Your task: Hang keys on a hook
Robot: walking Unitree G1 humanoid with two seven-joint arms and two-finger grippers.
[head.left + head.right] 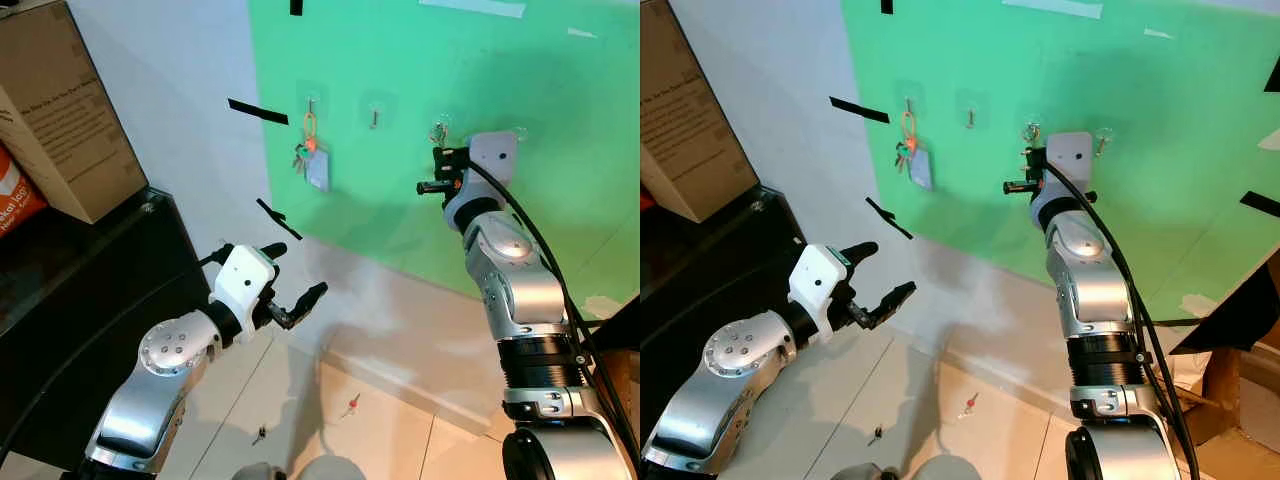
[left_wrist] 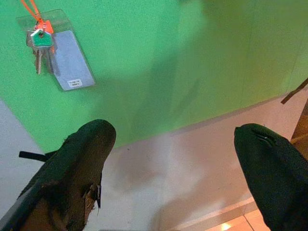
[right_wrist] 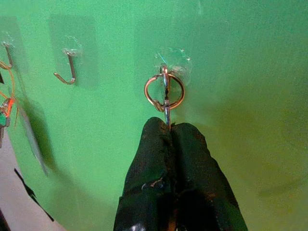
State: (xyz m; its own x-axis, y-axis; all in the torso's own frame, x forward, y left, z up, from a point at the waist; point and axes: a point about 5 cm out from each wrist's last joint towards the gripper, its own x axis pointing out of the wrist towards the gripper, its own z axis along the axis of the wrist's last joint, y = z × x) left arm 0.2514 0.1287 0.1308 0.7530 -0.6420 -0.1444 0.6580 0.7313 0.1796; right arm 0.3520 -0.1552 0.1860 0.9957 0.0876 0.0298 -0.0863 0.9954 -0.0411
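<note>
The left gripper [image 1: 290, 283] hangs low before the green wall [image 1: 560, 120], its two fingers spread apart, holding nothing. Farther off, the right gripper [image 3: 168, 131] is pinched together on a key [image 3: 166, 114] whose ring [image 3: 164, 91] sits over a hook [image 3: 165, 72]. Four hooks line the wall; the leftmost carries one key bunch [image 1: 310, 158] with a tag.

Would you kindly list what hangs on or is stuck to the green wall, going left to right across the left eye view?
Orange-looped keys with card → bare hook → key ring held at a hook by the right gripper.
</note>
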